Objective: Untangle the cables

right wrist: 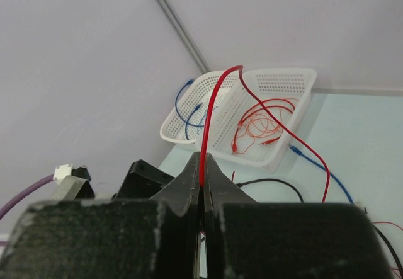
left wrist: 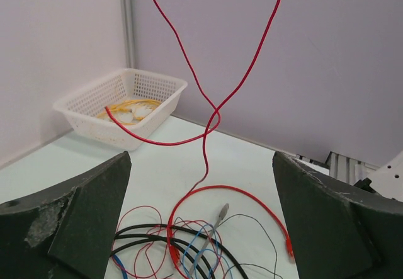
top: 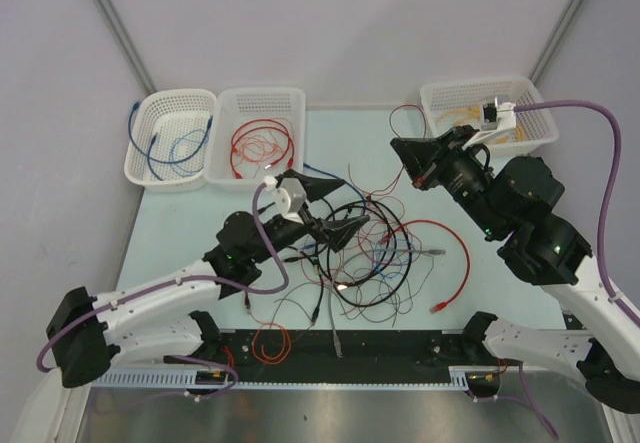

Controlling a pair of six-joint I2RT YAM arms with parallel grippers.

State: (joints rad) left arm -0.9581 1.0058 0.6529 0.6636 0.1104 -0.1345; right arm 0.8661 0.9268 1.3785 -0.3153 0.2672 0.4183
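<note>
The cables (top: pixel 365 253) lie in a jumble of black, blue, red and thin reddish wires at the table's middle. My left gripper (top: pixel 335 208) hovers over the jumble's left part, open, with nothing between its fingers (left wrist: pixel 82 216). Below it in the left wrist view lie the black and blue loops (left wrist: pixel 182 247). My right gripper (top: pixel 398 145) is raised at the back right, shut on a red cable (right wrist: pixel 217 99). That red cable (left wrist: pixel 208 121) hangs down in a crossed loop to the table, and its free end (left wrist: pixel 289 247) is up in the air.
Three white baskets stand along the back: one with blue cables (top: pixel 170 138), one with red wires (top: pixel 260 133), and one with yellow wires (top: pixel 490 113) at the right. A grey plug (left wrist: pixel 220 215) lies in the jumble. A thin orange-red wire (top: pixel 270 343) rests near the front rail.
</note>
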